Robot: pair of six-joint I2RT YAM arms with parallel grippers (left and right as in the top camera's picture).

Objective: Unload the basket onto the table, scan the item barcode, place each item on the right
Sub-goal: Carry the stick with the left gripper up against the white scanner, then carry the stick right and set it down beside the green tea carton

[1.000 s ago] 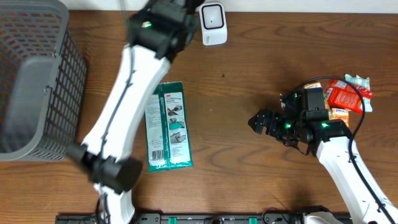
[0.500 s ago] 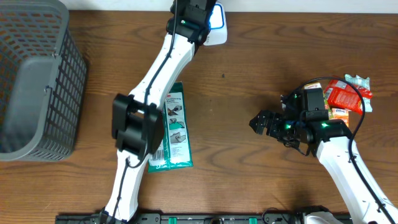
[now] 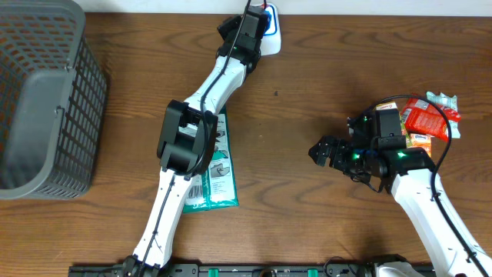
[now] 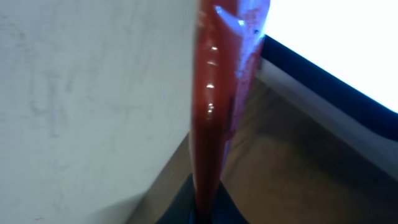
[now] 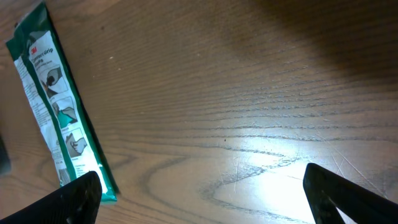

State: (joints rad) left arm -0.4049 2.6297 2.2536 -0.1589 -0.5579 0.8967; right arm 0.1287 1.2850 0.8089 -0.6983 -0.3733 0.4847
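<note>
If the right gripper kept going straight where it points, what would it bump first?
Probably the green packet, across bare table. If the right gripper tilts downward, it would touch the wood first; height is unclear.

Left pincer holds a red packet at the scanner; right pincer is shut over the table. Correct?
No. The right pincer is open, jaws wide apart, per the right wrist view. The left pincer does hold the red packet at the scanner.

The table (image 3: pixel 307 69) is lit evenly from above. The red packet (image 4: pixel 214 106) is seen blurred, beside a blown-out white corner. Glare is cast on the wood grain.
</note>
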